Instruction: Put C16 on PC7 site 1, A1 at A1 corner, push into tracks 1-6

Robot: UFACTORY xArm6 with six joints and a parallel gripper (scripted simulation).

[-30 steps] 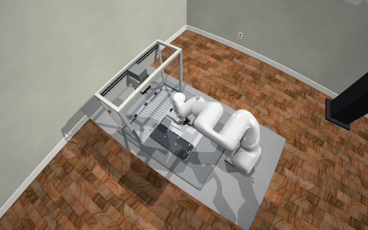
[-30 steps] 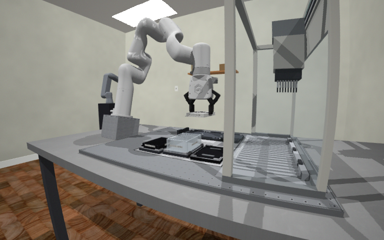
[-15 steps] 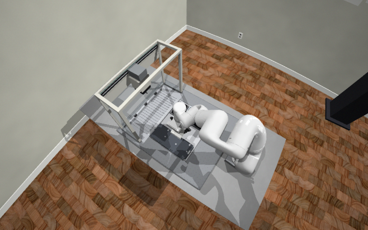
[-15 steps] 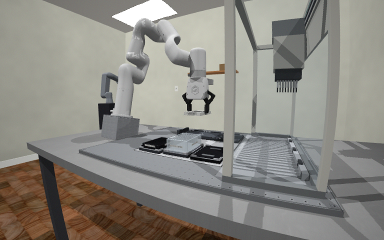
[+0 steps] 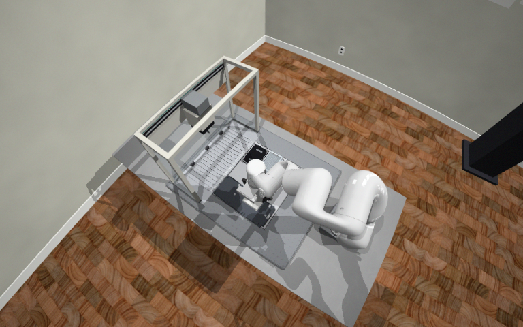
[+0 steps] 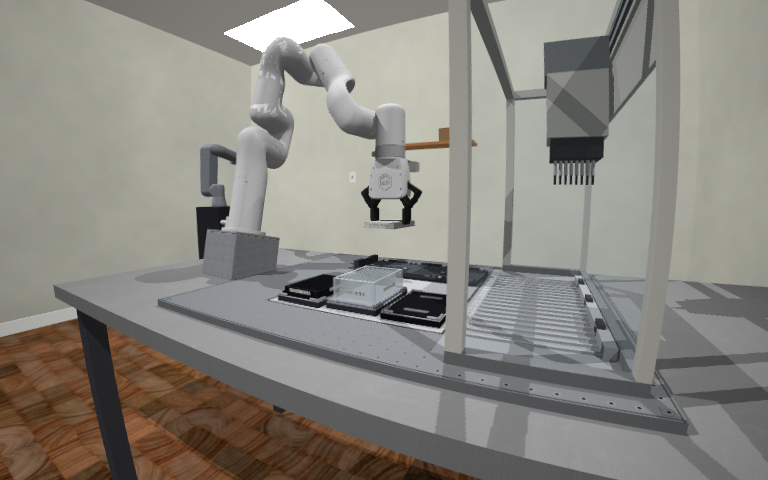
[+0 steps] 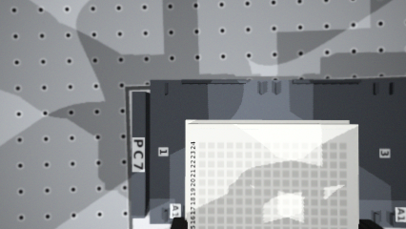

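A: Hand (image 6: 389, 217) state?

B: Closed on C16 (image 6: 389, 224), fingers (image 6: 374, 212) spread nearly full width across the plate. The plate is held level, well clear of the worktop (image 6: 339, 390).

A: What is seen under the hand?

B: From the wrist view, PC7 (image 7: 286, 102) is directly below. C16 (image 7: 272, 176) is hung over the middle of the carrier, between the "1" and "3" site labels. Site 1 lies off to the side of the plate, next to the handle (image 7: 138, 153) where the PC7 tag is printed. An A1 mark shows at the site 1 corner, and another past the far edge of the plate.

A: Plate orientation?

B: Column numbers 15 to 24 are read along the edge facing the handle. A1 on the plate itself is not in view.

A: Carrier position?

B: Flat on the apron (image 5: 246, 235), below the hand in the top view (image 5: 231, 193), just beside the rails (image 6: 526, 316), not in the tracks.

A: Nests?

B: To one side of the hand in the exterior view. C51 (image 6: 367, 285) is seated in the middle nest. The nest by the rails (image 6: 419, 308) is seen empty. C15 (image 6: 308, 288) is in the nest at the other end, but is hard to make out.
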